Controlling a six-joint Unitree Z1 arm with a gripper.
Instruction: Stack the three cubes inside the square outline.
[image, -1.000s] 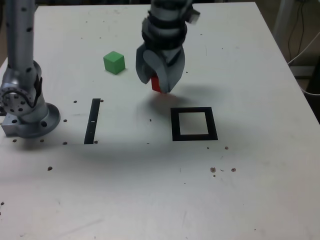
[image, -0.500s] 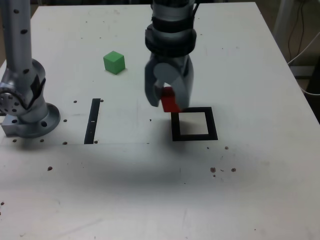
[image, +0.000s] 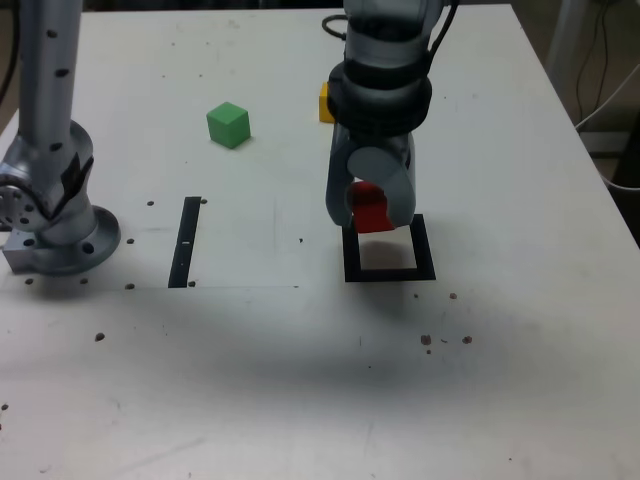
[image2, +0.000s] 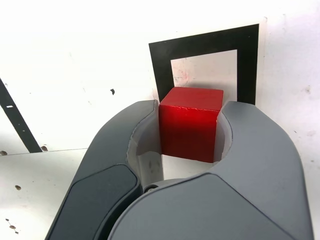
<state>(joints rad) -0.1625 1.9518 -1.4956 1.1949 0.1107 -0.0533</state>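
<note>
"What do we have in the exterior view?"

"We see the gripper (image: 371, 214) closed on the red cube (image: 372, 205), its fingers at the cube's sides. The cube overlaps the twelve o'clock bar of the square outline (image: 421, 247), but we can't tell how high it hangs."

"And around the outline?"

"From its centre, we find the green cube (image: 229, 125) at ten o'clock, the yellow cube (image: 325, 103) at eleven and the black strip (image: 185, 243) at nine. The round arm base (image: 65, 245) is farther out at nine, all on the white table (image: 230, 400)."

"What can't we make out?"

"The arm (image: 380, 95) covers part of the yellow cube and is cut off at twelve o'clock. Cube and fingers hide part of the outline."

"Now the wrist view?"

"We see the red cube between the two curved fingers, which hide parts of its sides. It overlaps the outline, so we lose part of the frame behind cube and gripper. The black strip shows too, cut off by the picture's edge."
</note>
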